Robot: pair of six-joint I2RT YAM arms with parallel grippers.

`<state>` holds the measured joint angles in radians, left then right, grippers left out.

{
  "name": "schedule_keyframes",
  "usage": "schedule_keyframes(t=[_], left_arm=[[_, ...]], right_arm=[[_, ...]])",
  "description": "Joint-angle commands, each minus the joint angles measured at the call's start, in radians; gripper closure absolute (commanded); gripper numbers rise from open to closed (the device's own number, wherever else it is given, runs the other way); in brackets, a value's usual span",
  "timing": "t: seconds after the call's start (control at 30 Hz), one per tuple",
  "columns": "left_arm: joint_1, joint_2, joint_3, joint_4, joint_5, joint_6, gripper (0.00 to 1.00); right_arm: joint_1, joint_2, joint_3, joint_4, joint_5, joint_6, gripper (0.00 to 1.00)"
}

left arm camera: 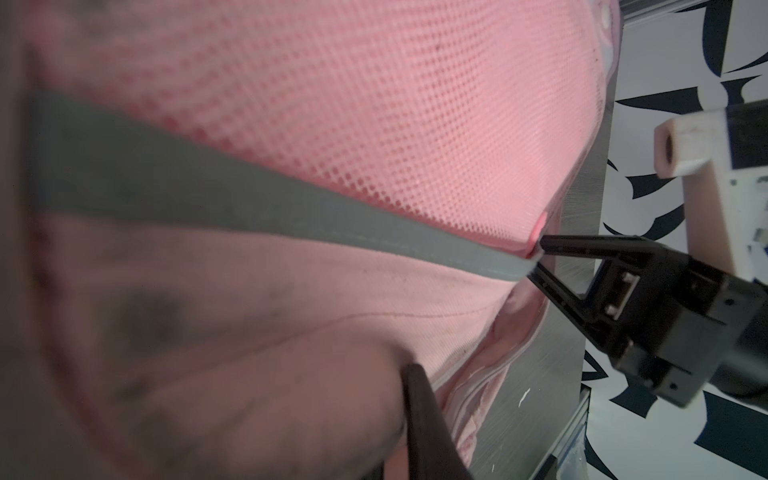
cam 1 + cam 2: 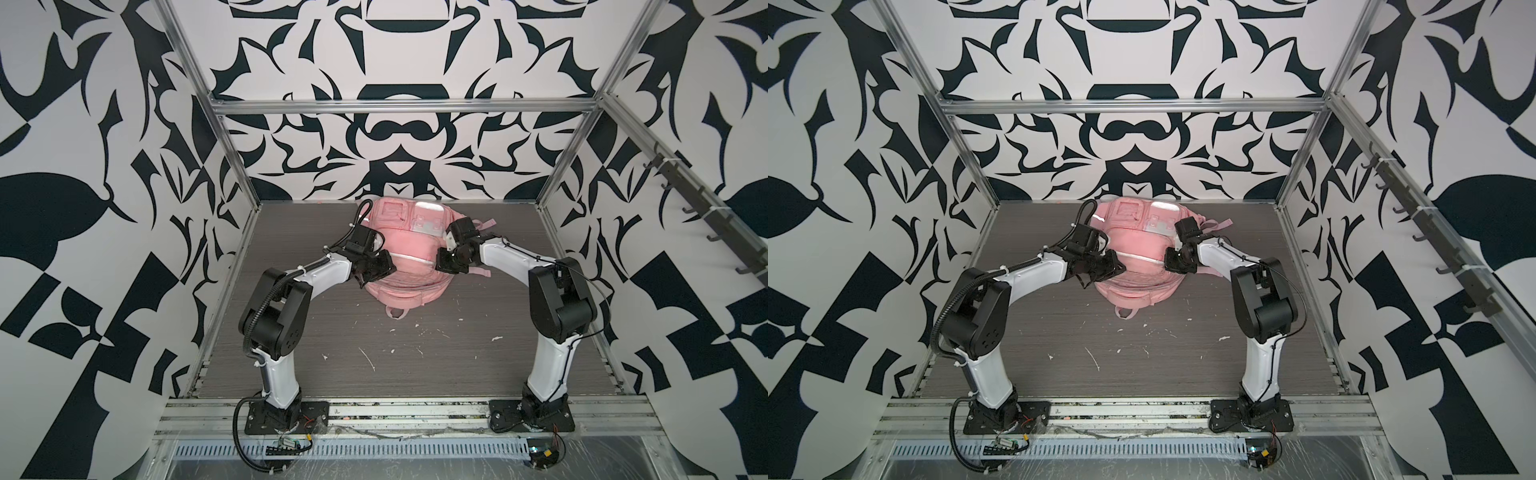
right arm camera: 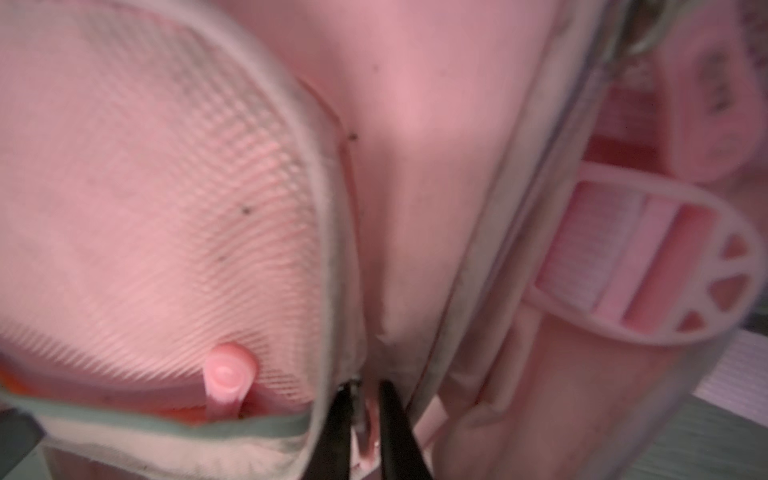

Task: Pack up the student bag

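The student bag (image 2: 409, 249) (image 2: 1142, 243), a soft pink backpack, lies at the back middle of the table in both top views. My left gripper (image 2: 384, 269) (image 2: 1117, 268) presses into its left flank. In the left wrist view a fold of pink fabric bulges between the left gripper (image 1: 386, 415) fingers (image 1: 424, 432), one of which is hidden, so it is shut on the bag. My right gripper (image 2: 441, 262) (image 1: 538, 259) is at the bag's right flank, beside the mesh pocket (image 3: 166, 208). Its fingers (image 3: 392, 415) stand slightly apart.
The grey table (image 2: 415, 353) carries small white scraps in front of the bag. A carry loop (image 2: 397, 313) points toward the front, and a pink strap buckle (image 3: 648, 257) hangs on the right side. Aluminium posts and patterned walls enclose the table; a hook rail (image 2: 706, 208) runs along the right wall.
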<state>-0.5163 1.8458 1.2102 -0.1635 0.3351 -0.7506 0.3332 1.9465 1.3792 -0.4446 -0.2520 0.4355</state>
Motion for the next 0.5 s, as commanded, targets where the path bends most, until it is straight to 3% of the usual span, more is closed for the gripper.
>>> schedule_keyframes(t=[0.0, 0.17, 0.47], left_arm=[[-0.037, 0.008, -0.03, -0.06, 0.031, -0.003, 0.87], [-0.04, -0.002, -0.054, -0.052, 0.016, -0.008, 0.86], [-0.029, -0.003, -0.03, -0.099, -0.016, 0.035, 0.83]], right_arm=[[-0.002, 0.017, 0.078, 0.06, -0.001, -0.022, 0.68], [-0.002, 0.041, 0.112, 0.059, -0.021, -0.021, 0.6], [-0.001, 0.008, 0.088, 0.044, -0.027, -0.007, 0.58]])
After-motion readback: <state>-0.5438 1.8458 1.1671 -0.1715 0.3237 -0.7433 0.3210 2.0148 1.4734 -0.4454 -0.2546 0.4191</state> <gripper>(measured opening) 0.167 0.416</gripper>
